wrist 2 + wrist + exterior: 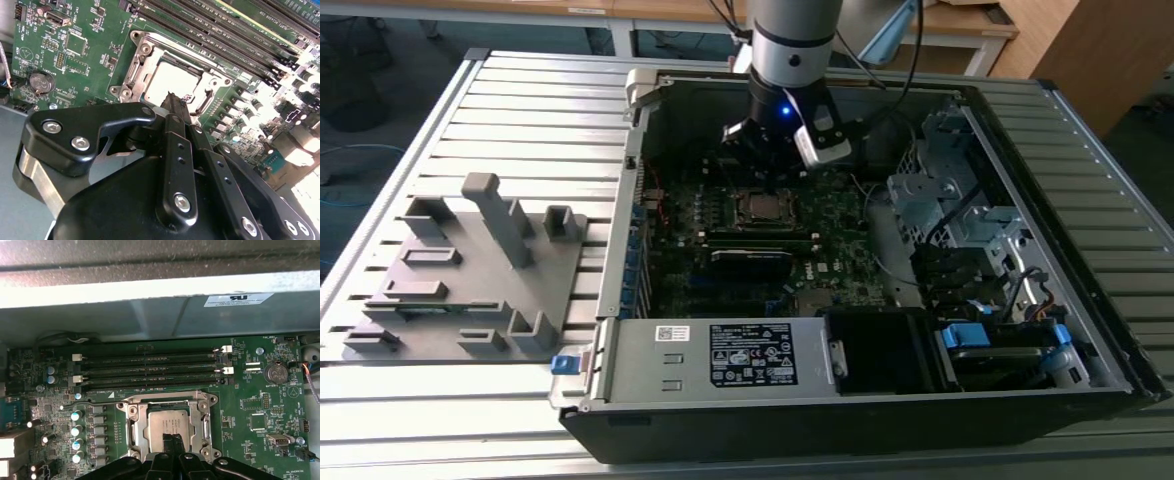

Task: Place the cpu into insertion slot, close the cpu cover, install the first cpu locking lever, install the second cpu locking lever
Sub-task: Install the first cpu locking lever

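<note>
I see an open black computer case (854, 435) lying on the slatted metal counter (534, 110). Toward the exterior view's left, a grey fixture (467, 270) with upright posts rests on it, apart from the case. A silver power supply (720, 355) sits at the case's near end, with a blue tab (563, 364) beside its corner. The green motherboard (235, 412) carries long black memory slots (150, 367) and a coin battery (274, 373).

We logged the computer case (854, 430) on the table (400, 430), fixture block (454, 300) just beside it at the exterior view's left. Inside, the cpu (167, 422) lay within the cpu cover (137, 425). Memory slots (150, 371) ran between it and the case wall. The gripper (172, 439) hung over the cpu.
</note>
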